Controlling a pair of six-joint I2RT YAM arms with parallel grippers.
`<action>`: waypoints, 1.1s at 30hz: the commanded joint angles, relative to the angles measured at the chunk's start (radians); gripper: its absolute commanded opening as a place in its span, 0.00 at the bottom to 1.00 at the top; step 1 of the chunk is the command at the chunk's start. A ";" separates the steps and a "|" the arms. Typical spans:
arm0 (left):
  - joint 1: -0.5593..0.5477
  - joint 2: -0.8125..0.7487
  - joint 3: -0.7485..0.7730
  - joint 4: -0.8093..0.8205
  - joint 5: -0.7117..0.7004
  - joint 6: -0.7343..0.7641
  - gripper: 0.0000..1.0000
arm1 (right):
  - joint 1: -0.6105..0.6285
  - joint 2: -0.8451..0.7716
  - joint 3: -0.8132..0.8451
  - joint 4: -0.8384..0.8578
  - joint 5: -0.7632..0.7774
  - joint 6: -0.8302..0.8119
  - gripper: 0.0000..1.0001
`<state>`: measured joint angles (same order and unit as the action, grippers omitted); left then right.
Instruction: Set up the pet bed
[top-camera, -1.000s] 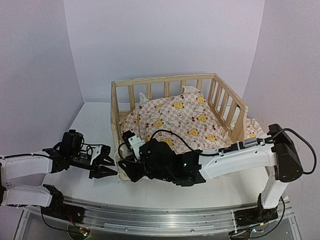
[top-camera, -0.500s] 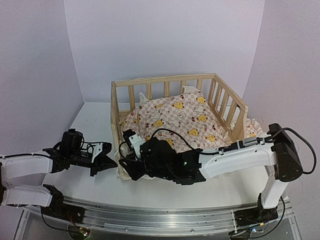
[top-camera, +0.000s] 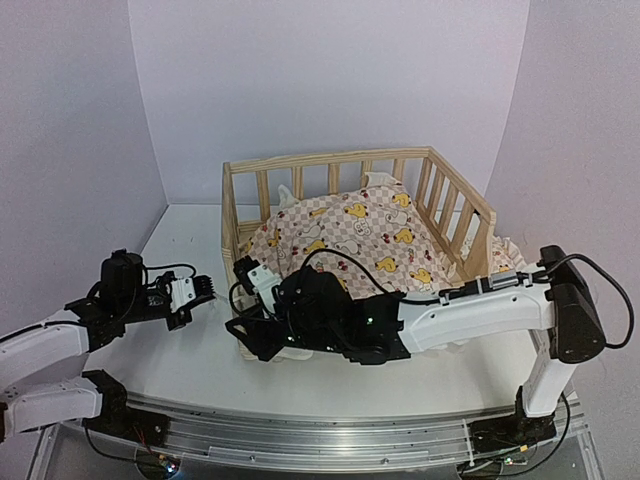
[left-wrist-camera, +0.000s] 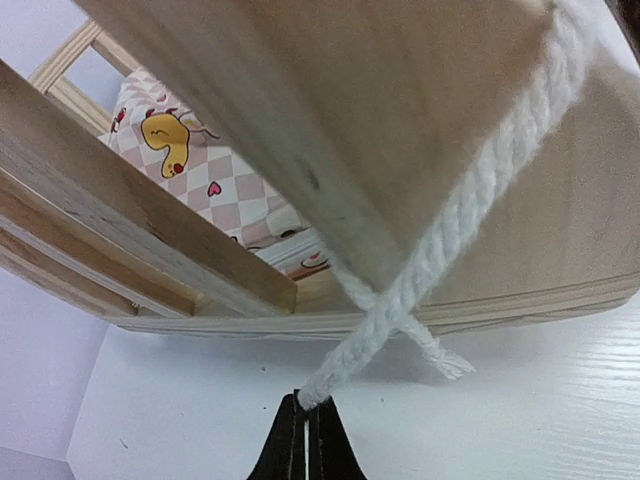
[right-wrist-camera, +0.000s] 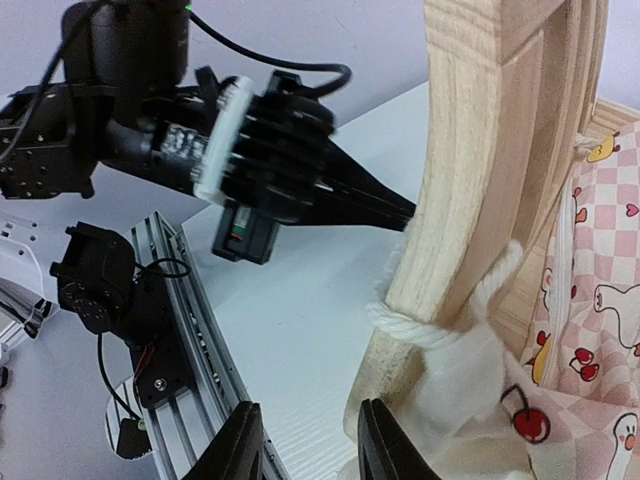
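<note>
The pet bed, a light-wood frame with slatted sides, stands mid-table with a pink-checked duck cushion lying in it. A white rope is wrapped round its front-left corner post. My left gripper is shut on the rope's loose end, just left of that corner. My right arm reaches across the bed's front. The right gripper stands open low beside the same post, with only table between its fingers. The rope loop and the cushion's white edge lie just beyond them.
The white table extends left of the bed, under my left arm. An aluminium rail runs along the near edge. Patterned fabric shows outside the bed's right side. Purple walls close in behind and at both sides.
My left gripper has gone from open to shut, taking the rope end, and has drawn up and back to the left. The right arm has shifted slightly left.
</note>
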<state>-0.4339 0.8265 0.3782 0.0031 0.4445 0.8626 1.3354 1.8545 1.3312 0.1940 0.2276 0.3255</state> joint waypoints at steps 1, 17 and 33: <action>0.026 0.143 0.052 0.099 -0.011 0.067 0.00 | -0.006 -0.043 0.051 0.028 -0.027 0.005 0.34; 0.033 0.303 0.130 0.112 0.179 0.038 0.00 | -0.006 -0.106 0.156 -0.079 0.220 -0.003 0.52; 0.062 0.257 0.153 0.001 0.154 0.042 0.40 | -0.056 0.207 0.667 -0.406 0.475 -0.108 0.68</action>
<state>-0.3997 1.1240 0.4762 0.0673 0.5987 0.8875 1.3203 1.9743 1.9047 -0.0380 0.6379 0.2063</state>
